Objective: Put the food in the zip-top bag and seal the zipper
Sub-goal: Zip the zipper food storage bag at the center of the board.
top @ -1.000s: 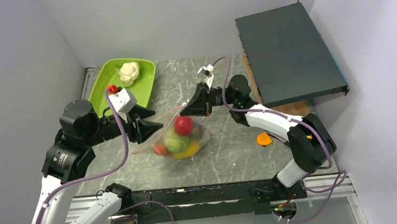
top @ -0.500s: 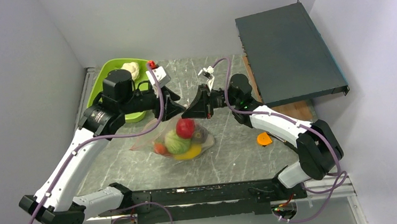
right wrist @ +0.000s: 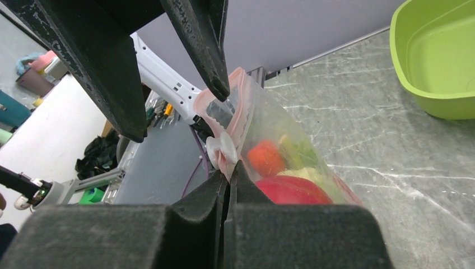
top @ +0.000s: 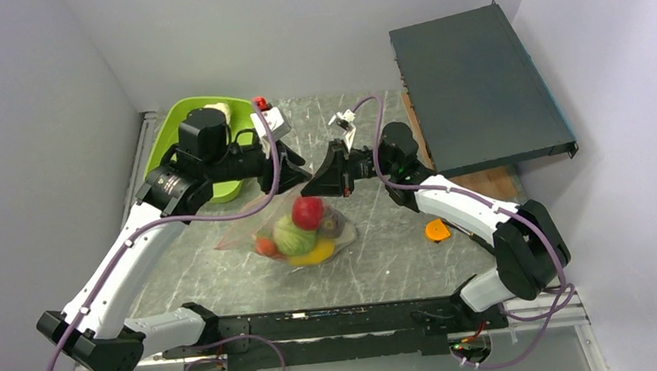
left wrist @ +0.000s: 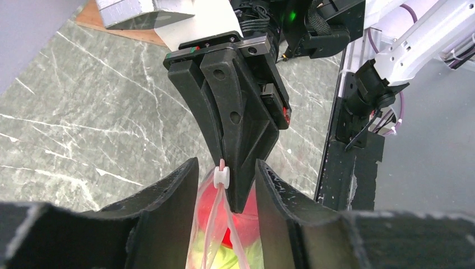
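Right gripper (right wrist: 228, 175): clamped tight on the zip-top bag (right wrist: 291, 151) at its mouth end, holding it up.
Left gripper (left wrist: 226, 168): jaws apart, straddling the zipper (left wrist: 215, 216) just beside that pinch.
Food (top: 307, 212): inside, hanging below.
Zipper axis: slopes down towards the left arm, likely the pull direction.

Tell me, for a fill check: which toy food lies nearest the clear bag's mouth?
The round red toy fruit, under the pink zipper strip; the green ball and yellow piece lie deeper.

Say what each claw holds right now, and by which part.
Right claw pinches the bag by its zipper, beside the slider. Left claw, open, straddles the zipper, holding nothing.
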{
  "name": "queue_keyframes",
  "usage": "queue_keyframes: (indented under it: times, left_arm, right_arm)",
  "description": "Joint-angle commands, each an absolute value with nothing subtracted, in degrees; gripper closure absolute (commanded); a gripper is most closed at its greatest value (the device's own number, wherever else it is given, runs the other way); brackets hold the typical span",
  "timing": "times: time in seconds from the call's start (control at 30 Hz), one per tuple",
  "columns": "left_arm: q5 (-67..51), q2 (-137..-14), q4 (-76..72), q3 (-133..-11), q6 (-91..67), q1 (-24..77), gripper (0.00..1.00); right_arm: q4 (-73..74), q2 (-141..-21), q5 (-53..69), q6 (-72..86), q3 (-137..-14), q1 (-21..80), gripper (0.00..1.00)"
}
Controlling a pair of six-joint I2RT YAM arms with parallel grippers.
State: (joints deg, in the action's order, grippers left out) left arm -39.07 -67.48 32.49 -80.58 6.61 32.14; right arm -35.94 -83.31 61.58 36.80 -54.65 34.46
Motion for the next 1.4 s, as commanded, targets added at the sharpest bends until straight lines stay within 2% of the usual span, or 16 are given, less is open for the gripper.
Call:
queue_keyframes:
  times: [0.0, 0.07, 0.3, 0.43, 0.5, 0.67, 0.83, 1.03, 1.37]
  left_arm:
    - [-40.9, -68.3, 32.1, -80.2, 6.4, 32.7, 0.56]
    - [-40.8, -68.8, 32.7, -80.6, 6.3, 32.8, 0.59]
    - [-41.0, -69.8, 35.5, -80.7, 8.0, 33.4, 0.56]
    - [-41.0, -69.7, 35.7, -80.5, 8.3, 33.4, 0.61]
    - [-41.3, -70.0, 36.1, -80.8, 8.5, 33.6, 0.68]
    - [-42.1, -70.9, 37.0, -81.5, 8.8, 33.5, 0.79]
    - [-43.4, -71.5, 38.3, -81.7, 9.3, 33.5, 0.82]
    - [-41.9, -71.6, 41.6, -81.5, 10.8, 33.6, 0.95]
    - [-41.5, -68.1, 41.8, -76.6, 11.0, 33.4, 0.98]
  right_arm:
    - [-39.6, -80.3, 61.2, 36.3, -56.6, 34.7, 1.0]
    - [-39.5, -80.3, 61.2, 36.2, -56.7, 34.6, 1.0]
    - [-38.8, -79.8, 61.1, 35.5, -56.7, 34.6, 1.0]
    - [-39.4, -79.9, 61.2, 35.9, -56.5, 34.6, 1.0]
    - [-39.9, -79.9, 61.1, 36.2, -56.4, 34.7, 1.0]
    - [-39.5, -79.6, 61.1, 35.9, -56.4, 34.6, 1.0]
    - [-38.5, -78.8, 60.1, 35.3, -56.3, 34.6, 1.0]
    - [-40.1, -78.1, 56.9, 38.9, -55.2, 34.7, 1.0]
    - [-44.6, -72.8, 45.0, 48.1, -48.2, 34.7, 1.0]
